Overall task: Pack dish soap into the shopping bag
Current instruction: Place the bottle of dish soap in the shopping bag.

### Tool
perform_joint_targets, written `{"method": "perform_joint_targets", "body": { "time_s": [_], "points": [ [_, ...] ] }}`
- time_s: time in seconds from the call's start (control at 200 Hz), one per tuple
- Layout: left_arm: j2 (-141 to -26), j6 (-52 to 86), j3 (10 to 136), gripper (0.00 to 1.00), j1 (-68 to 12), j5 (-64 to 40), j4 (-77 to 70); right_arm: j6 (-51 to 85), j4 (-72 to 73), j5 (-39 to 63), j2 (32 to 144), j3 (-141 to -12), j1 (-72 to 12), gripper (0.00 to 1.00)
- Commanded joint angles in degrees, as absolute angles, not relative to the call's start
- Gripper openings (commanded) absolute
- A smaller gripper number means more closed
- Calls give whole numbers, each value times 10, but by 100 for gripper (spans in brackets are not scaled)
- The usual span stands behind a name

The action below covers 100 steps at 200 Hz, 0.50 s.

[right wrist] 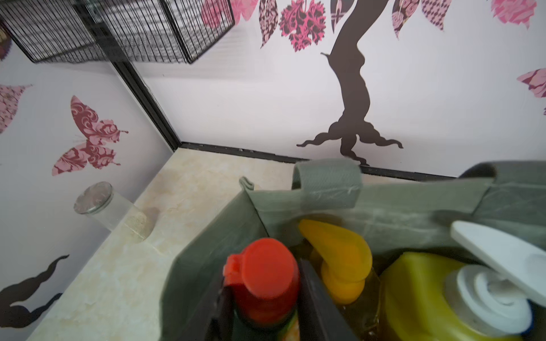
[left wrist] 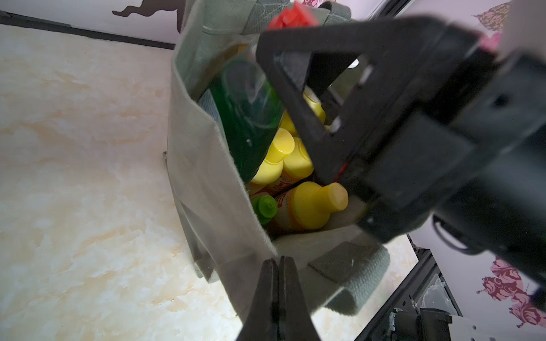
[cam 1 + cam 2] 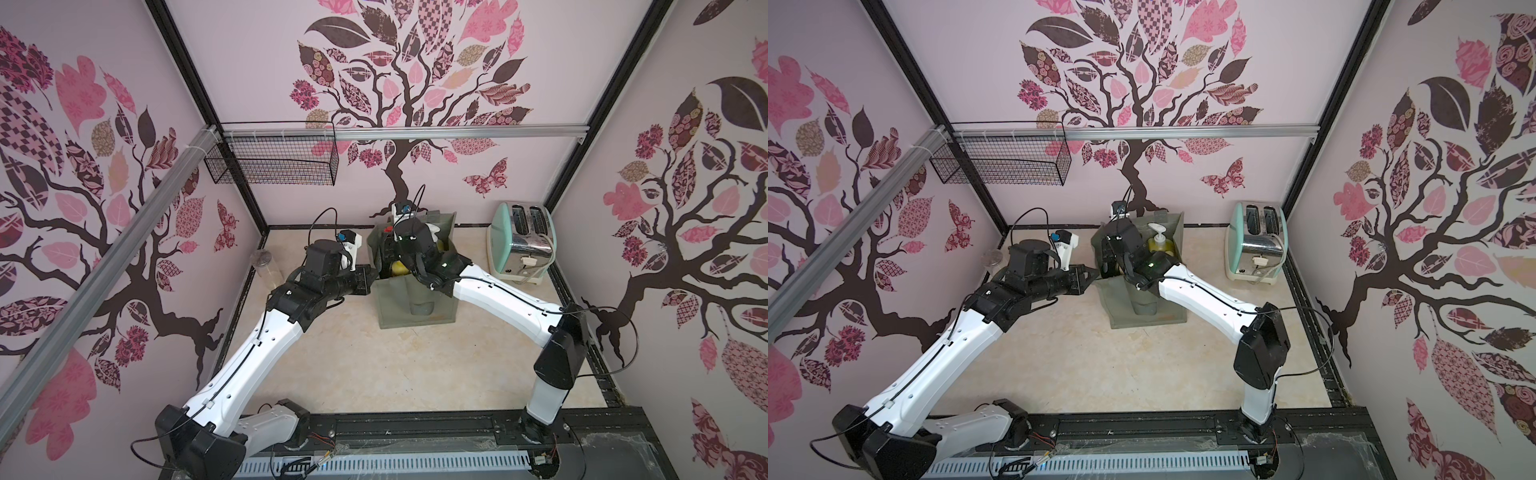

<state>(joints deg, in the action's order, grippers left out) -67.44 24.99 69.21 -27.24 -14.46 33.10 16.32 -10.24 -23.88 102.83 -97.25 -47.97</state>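
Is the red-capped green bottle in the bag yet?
In: the dark green plastic bottle with a red cap sits inside the grey-green fabric tote, beside yellow-capped bottles, right claw around it.

- I see the shopping bag is matt woven cloth, a little rough.
- The red-capped bottle and the yellow caps are smooth, glossy plastic.
- The bench looks like smooth stone.
- The toaster has shiny metal sides.
- The jar is clear glass with a metal lid.
- The basket is thin black wire.
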Motion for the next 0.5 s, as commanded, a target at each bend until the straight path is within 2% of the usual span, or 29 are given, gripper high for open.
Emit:
{"method": "perform_joint_targets", "body": {
  "time_s": [0.0, 0.495],
  "points": [
    [-645, 236, 731, 0, -273, -162, 270, 124, -82, -275, 1012, -981, -482, 0],
    [-650, 239, 749, 0, -273, -166, 262, 103, -109, -257, 1069, -984, -484, 0]
  ]
}}
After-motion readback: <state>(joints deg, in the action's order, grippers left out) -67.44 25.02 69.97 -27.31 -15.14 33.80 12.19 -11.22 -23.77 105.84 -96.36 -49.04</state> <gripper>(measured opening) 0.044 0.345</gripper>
